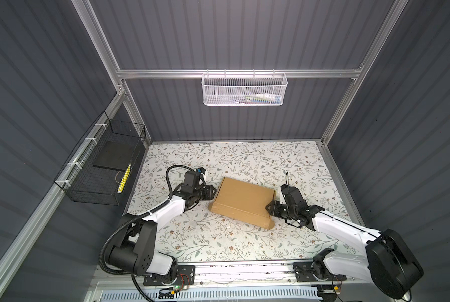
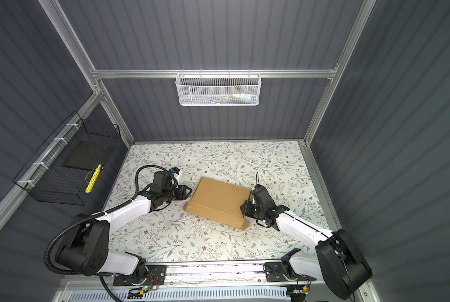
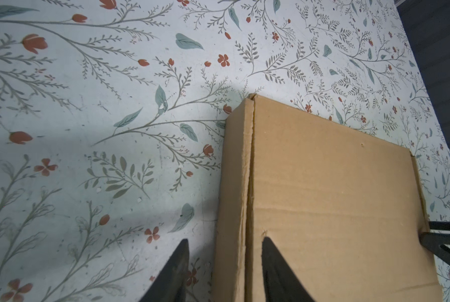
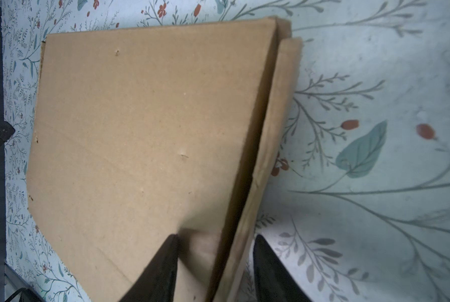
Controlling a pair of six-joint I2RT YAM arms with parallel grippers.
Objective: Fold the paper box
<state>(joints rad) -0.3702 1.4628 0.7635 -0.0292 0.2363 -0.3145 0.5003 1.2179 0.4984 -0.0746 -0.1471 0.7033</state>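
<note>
The paper box [image 1: 244, 202] [image 2: 218, 201] lies folded into a shallow brown carton in the middle of the floral table, lid down. My left gripper [image 1: 213, 192] [image 3: 225, 240] is open at its left edge; one finger hangs over the lid [image 3: 336, 196], the other stands over the table beside the side wall. My right gripper [image 1: 269, 206] [image 4: 216, 235] is open at the box's right edge. One of its fingers is over the lid [image 4: 140, 130], the other outside the side flap [image 4: 278, 117], which stands slightly away from the lid.
A black wire basket [image 1: 101, 170] hangs on the left wall with a dark slab and a yellow item inside. A white mesh basket [image 1: 244, 90] hangs on the back rail. The floral table [image 1: 244, 248] is bounded by an aluminium frame and dark walls.
</note>
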